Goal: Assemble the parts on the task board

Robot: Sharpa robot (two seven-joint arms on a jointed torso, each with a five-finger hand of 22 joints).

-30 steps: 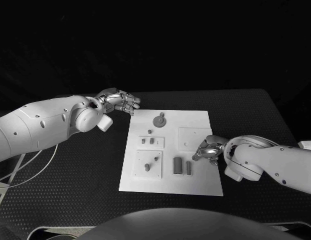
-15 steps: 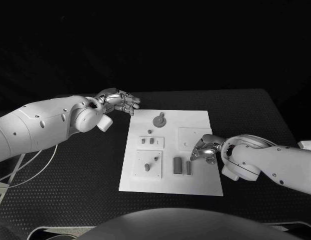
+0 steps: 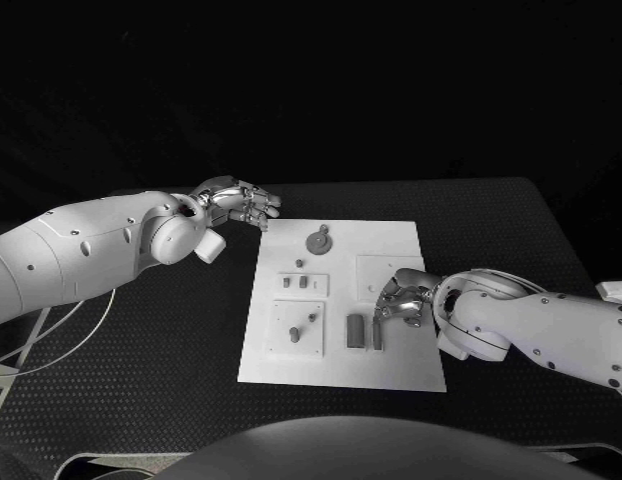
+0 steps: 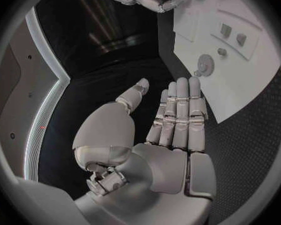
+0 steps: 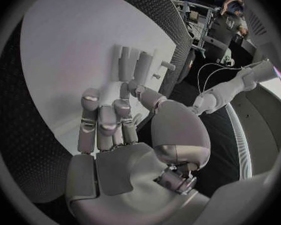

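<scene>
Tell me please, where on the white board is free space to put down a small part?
On the task board, the near strip below the two upright blocks is bare, and so is the far right corner beside the gear. The middle is crowded: pegs, blocks and the right hand sit close together there. The left hand hovers off the far left corner.

The place looked like a robotics lab set up for testing. A black bench (image 3: 513, 230) with a finely textured mat carried a white task board (image 3: 398, 370), with darkness behind it in the head view. In the right wrist view, cluttered racks of equipment (image 5: 200, 12) stood at the far edge of the room, thin cables (image 5: 209, 70) trailed beside the bench, and a pale strip of light (image 5: 240, 140) curved along a dark panel.
</scene>
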